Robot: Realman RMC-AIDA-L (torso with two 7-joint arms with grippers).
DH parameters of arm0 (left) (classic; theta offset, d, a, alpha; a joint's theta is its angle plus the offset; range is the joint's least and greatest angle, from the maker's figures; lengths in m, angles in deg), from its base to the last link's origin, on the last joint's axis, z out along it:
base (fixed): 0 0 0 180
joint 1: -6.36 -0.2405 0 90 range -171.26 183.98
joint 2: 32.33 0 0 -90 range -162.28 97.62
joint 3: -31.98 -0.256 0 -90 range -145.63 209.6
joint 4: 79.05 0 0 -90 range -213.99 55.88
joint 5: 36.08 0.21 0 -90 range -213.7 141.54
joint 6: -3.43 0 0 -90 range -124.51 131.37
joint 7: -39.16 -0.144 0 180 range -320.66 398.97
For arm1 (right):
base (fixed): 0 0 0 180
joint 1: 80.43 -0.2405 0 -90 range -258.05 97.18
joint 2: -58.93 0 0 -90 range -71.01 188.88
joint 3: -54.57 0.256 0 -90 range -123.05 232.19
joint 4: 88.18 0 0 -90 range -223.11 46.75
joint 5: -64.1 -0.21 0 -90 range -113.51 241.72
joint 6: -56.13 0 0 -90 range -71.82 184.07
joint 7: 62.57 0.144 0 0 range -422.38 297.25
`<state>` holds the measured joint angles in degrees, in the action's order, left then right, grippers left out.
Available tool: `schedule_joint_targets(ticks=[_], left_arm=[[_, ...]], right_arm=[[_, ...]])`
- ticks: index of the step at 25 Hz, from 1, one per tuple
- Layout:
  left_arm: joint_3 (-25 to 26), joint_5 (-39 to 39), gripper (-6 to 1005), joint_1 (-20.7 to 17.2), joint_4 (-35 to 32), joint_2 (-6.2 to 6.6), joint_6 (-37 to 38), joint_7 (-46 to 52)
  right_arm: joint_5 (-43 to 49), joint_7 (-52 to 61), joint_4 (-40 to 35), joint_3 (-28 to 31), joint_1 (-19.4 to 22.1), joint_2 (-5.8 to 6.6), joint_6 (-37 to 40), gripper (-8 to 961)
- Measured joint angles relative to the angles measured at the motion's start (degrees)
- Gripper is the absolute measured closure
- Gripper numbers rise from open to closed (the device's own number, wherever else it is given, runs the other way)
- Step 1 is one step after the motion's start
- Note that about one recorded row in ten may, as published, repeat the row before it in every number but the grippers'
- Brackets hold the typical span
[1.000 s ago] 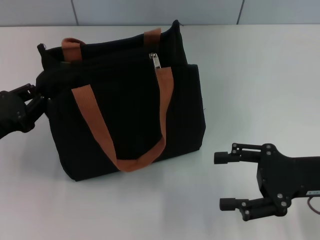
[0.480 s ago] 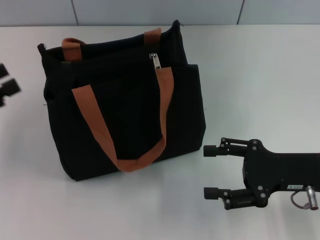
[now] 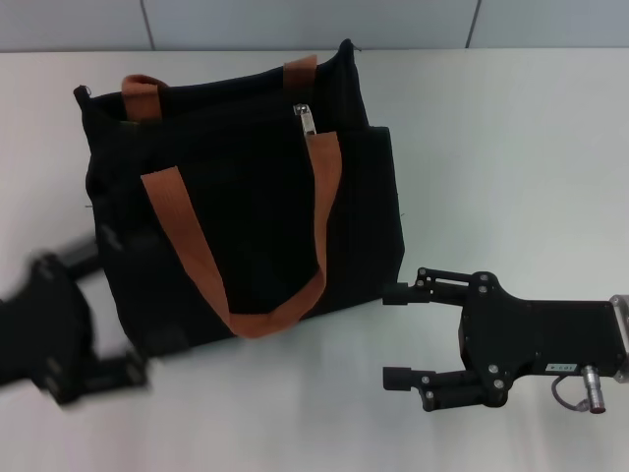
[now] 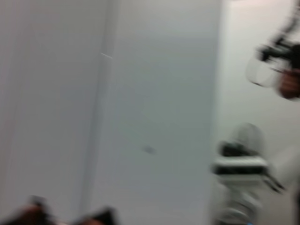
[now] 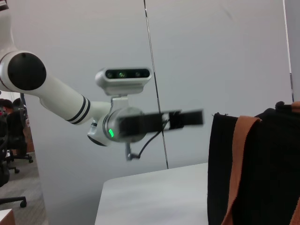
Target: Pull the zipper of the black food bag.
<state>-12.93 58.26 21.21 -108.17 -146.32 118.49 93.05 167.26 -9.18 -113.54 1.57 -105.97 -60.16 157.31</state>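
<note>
The black food bag (image 3: 246, 216) stands upright left of the table's middle, with two brown-orange straps (image 3: 187, 236). It also shows in the right wrist view (image 5: 253, 168). The zipper (image 3: 305, 118) is a small silver slider with its pull tab hanging, on the zip line near the bag's top right. My left gripper (image 3: 116, 313) is blurred by motion at the bag's lower left corner, jaws spread. It also shows far off in the right wrist view (image 5: 187, 118). My right gripper (image 3: 388, 334) is open and empty, low on the table just right of the bag's bottom right corner.
The white table (image 3: 511, 147) stretches to the right of the bag and in front of it. A grey panelled wall (image 3: 295, 22) runs behind. The left wrist view shows a blurred wall (image 4: 140, 117) and, on the right, part of a robot arm.
My left arm left the bag's upper left side, swung out and came back low at the bag's front left corner. My right gripper moved left, closer to the bag.
</note>
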Motion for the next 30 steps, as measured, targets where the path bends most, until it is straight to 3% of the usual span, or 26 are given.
schedule_joint_targets(ticks=[1, 5, 11, 30], left_arm=[[-3.46, 0.24, 161, -0.08, 0.46, -0.45, -0.16, -2.00], [-6.94, 4.49, 165, 0.29, 2.14, -1.17, -2.85, -3.04], [-6.78, 7.69, 170, 0.97, 3.51, -1.43, -6.28, -2.91], [-7.20, 8.27, 170, 1.06, 3.63, -1.11, -6.31, -3.07]], right_arm=[[0.00, 0.00, 0.00, 0.00, 0.00, 0.00, 0.00, 136], [0.23, -3.07, 2.37, -0.44, 0.04, 0.00, -0.74, 136], [0.43, -4.67, 5.82, -1.96, -1.56, -0.32, -2.94, 136], [0.15, -5.36, 6.20, -2.19, -1.75, -0.35, -2.93, 136]])
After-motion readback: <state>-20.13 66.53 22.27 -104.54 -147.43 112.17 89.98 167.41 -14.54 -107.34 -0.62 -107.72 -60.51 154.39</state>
